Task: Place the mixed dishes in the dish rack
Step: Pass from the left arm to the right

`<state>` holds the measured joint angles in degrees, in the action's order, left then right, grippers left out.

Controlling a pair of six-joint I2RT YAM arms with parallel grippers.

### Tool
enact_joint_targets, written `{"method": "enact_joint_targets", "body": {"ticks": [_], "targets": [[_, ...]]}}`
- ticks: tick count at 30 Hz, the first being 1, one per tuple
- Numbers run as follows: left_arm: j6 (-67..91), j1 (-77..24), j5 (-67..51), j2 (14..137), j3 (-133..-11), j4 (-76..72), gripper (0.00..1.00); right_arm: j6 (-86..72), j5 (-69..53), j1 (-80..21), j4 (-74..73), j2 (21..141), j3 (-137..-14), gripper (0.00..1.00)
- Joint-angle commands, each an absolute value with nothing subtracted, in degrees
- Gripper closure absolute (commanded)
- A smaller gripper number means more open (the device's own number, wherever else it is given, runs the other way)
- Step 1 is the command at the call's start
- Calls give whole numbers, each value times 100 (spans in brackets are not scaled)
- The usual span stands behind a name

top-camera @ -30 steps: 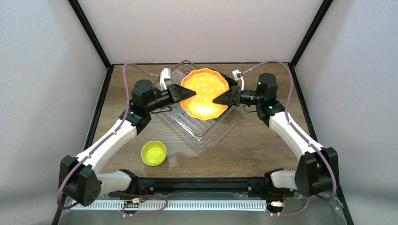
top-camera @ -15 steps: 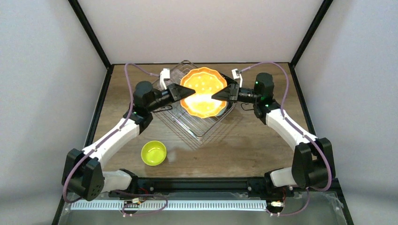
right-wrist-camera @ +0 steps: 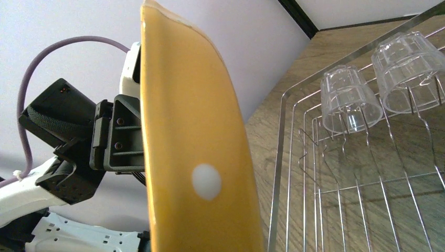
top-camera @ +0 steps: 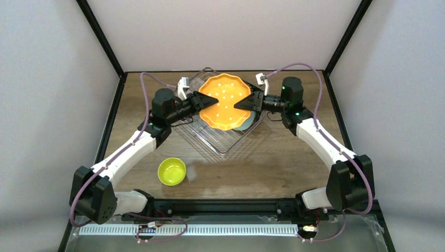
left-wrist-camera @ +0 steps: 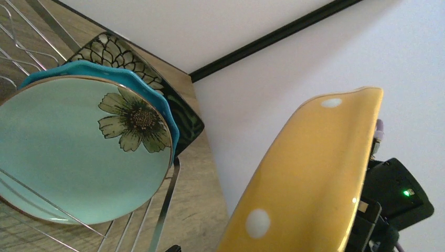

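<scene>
The wood-grain counter (top-camera: 294,163) carries two things directly: the silvery wire dish rack (top-camera: 216,140), set cornerwise on its far half, and a small yellow-green bowl (top-camera: 172,171) standing upright, apart from the rack, nearer and to its left.

we see a brown wooden table (top-camera: 283,163) with a visible grain, boxed in by plain white walls (top-camera: 225,31). black frame bars (top-camera: 99,34) climb from its far corners, and thin black edging (top-camera: 112,121) runs along its sides. a white slotted strip (top-camera: 210,229) lies across the near edge.
</scene>
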<state>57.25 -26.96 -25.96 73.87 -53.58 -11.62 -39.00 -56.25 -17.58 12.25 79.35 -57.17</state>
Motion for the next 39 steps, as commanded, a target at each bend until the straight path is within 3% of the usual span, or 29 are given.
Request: {"method": "enact_joint_targets", "body": {"ticks": [1,26,39], "targets": [[5833,-2768,-2056,7331,-5520,-707,0,-3252,-5889,-2083,1039,7610,-6402,99],[6284,-1659,-291,5830,-5112,852,0,-1958,-5101,-2070,-588,7567,-7168,99],[6186,-1598,-42,5426,-5115,1276,0,-558,-3553,-2071,-1716,8044,-7648,99]]}}
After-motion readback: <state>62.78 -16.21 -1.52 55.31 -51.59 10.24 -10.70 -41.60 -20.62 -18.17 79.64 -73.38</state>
